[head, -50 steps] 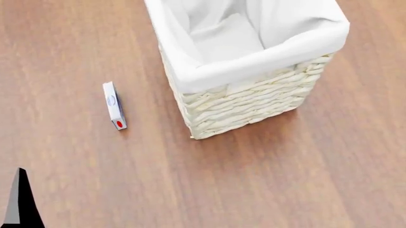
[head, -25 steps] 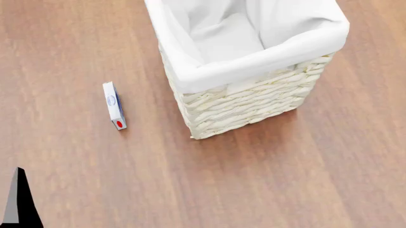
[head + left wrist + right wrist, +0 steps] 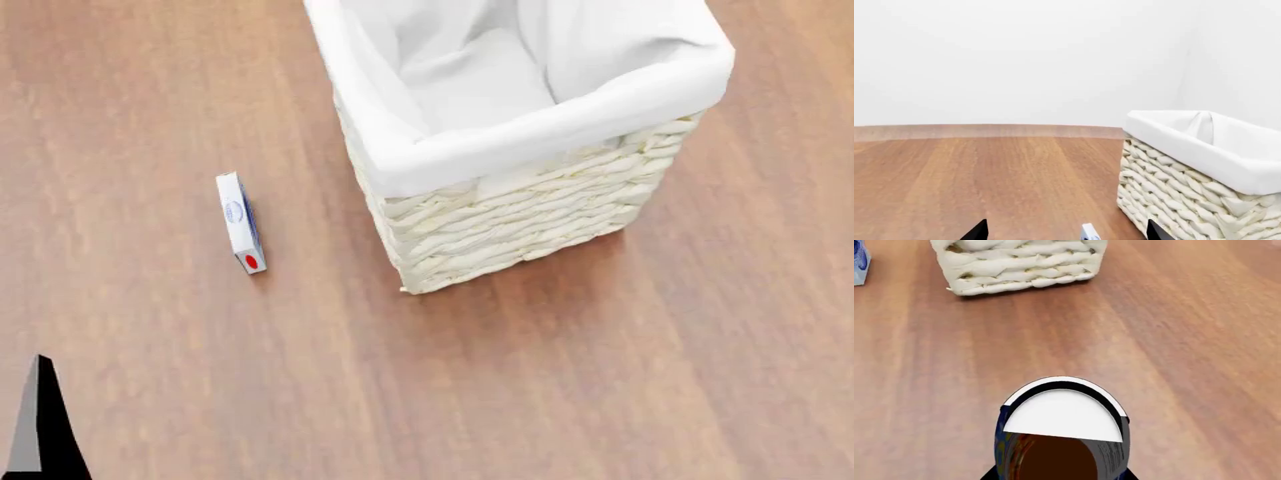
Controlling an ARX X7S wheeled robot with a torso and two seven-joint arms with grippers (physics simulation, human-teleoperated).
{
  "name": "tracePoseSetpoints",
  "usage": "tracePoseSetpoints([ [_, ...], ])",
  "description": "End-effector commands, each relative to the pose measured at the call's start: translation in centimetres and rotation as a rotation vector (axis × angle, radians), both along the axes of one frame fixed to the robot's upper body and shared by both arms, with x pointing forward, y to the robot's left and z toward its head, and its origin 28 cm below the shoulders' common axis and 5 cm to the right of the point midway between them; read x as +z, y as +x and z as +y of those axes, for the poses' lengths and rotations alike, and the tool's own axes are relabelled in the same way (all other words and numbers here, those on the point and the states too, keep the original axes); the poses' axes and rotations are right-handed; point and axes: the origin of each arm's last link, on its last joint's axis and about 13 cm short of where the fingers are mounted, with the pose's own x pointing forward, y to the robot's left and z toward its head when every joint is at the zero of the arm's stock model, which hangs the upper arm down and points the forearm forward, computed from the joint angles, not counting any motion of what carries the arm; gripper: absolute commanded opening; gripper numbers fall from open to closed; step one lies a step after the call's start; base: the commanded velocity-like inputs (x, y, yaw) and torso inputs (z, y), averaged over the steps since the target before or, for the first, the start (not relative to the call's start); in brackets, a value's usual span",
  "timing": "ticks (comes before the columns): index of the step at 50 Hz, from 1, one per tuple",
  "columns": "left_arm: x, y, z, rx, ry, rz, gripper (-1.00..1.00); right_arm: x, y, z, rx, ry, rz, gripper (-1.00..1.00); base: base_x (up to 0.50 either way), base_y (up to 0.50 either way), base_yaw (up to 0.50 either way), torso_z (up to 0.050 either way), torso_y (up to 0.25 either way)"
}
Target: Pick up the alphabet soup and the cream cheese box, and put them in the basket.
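The soup can is seen held close under the right gripper, whose jaw state cannot be told, so it could be dropped short of the basket ahead.

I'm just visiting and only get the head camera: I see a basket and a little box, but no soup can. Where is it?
Observer: The alphabet soup fills the foreground of the right wrist view, apart from the basket.
Operator: And is the left gripper open?
Observer: Yes. In the left wrist view the left gripper is open, its fingertips wide apart, with the cream cheese box showing between them.
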Motion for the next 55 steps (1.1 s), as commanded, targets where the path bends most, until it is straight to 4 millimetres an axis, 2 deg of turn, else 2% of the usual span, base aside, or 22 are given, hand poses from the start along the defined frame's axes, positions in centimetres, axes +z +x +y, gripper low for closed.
tracePoseSetpoints([
  [1,0.0,0.1,0.0,-0.001,0.005,0.001,1.0,4.7,0.9,-0.3,0.045,-0.116,-0.207,-1.0,0.0,0.0,0.0,0.0,0.0],
  [5,0.1,0.1,-0.1,-0.001,0.003,-0.001,1.0,7.8,1.9,-0.4,0.053,-0.169,-0.359,-1.0,0.0,0.0,0.0,0.0,0.0],
  [13,0.2,0.1,-0.4,-0.016,0.008,-0.005,1.0,11.7,2.5,0.2,0.079,-0.16,-0.588,-1.0,0.0,0.0,0.0,0.0,0.0],
  [17,0.2,0.1,-0.3,-0.018,0.008,-0.005,1.0,13.8,3.1,0.1,0.067,-0.215,-0.693,-1.0,0.0,0.0,0.0,0.0,0.0],
  [20,0.2,0.0,-0.4,-0.025,0.006,-0.004,1.0,16.4,3.9,-0.2,0.13,-0.224,-0.809,-1.0,0.0,0.0,0.0,0.0,0.0],
  [27,0.2,0.2,-0.3,-0.022,0.0,0.0,1.0,20.2,3.5,0.1,0.117,-0.256,-0.86,-1.0,0.0,0.0,0.0,0.0,0.0],
  [30,0.1,0.2,-0.5,-0.028,-0.002,-0.001,1.0,24.1,3.3,0.4,0.105,-0.247,-1.037,-1.0,0.0,0.0,0.0,0.0,0.0],
  [32,0.1,0.2,-0.5,-0.032,0.001,-0.002,1.0,25.0,3.2,0.6,0.121,-0.256,-1.06,-1.0,0.0,0.0,0.0,0.0,0.0],
  [35,0.1,0.2,-0.5,-0.033,-0.005,-0.002,1.0,27.2,5.0,0.7,0.167,-0.239,-1.049,-1.0,0.0,0.0,0.0,0.0,0.0],
  [41,0.0,0.2,-0.5,-0.035,-0.009,0.001,1.0,28.9,6.8,1.0,0.247,-0.175,-1.008,-1.0,0.0,0.0,0.0,0.0,0.0],
  [44,0.0,0.3,-0.5,-0.042,-0.01,0.003,1.0,30.0,8.9,0.8,0.286,-0.116,-0.946,-1.0,0.0,0.0,0.0,0.0,0.0],
  [55,0.1,0.3,-0.7,-0.052,-0.009,0.001,1.0,34.2,15.1,-0.4,0.3,-0.112,-0.784,-1.0,0.0,0.0,0.0,0.0,0.0],
])
